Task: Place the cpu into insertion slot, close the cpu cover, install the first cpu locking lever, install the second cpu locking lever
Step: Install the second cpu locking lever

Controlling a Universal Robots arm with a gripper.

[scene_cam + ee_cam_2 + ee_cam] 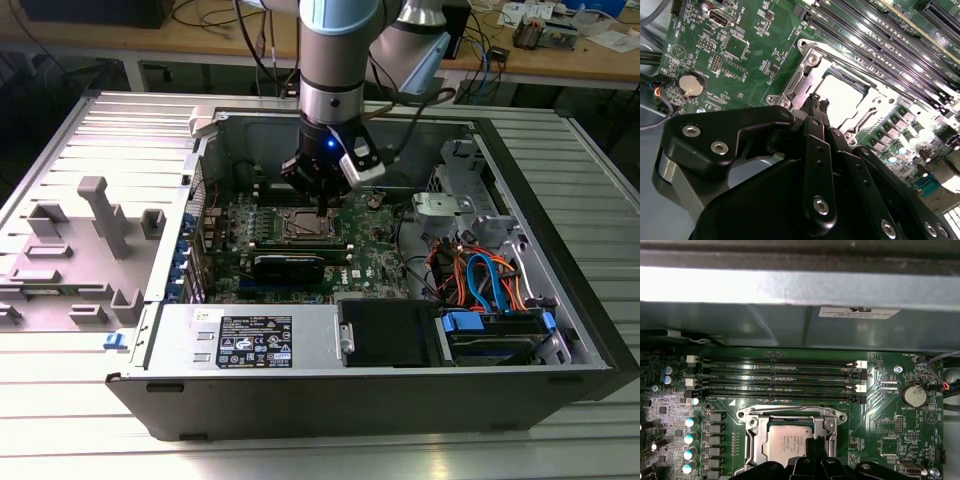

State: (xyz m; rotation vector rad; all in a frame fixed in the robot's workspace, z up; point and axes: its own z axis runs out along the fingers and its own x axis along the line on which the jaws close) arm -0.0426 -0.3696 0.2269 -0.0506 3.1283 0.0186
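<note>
cpu [785, 446] already sits in the insertion slot [752, 440] under the cpu cover [805, 70] — tool [817, 102] clenched, empty, just above — levers hard to tell.

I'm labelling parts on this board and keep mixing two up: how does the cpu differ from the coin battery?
The cpu is a flat square with a dull silver-grey top; the coin battery is a small round disc. The cpu sits inside the metal-framed insertion slot, right at the gripper; the battery sits in a round holder on bare green board, apart from the gripper. The cpu looks clearly larger. Both are silvery metal and lie flat on the motherboard.
</note>
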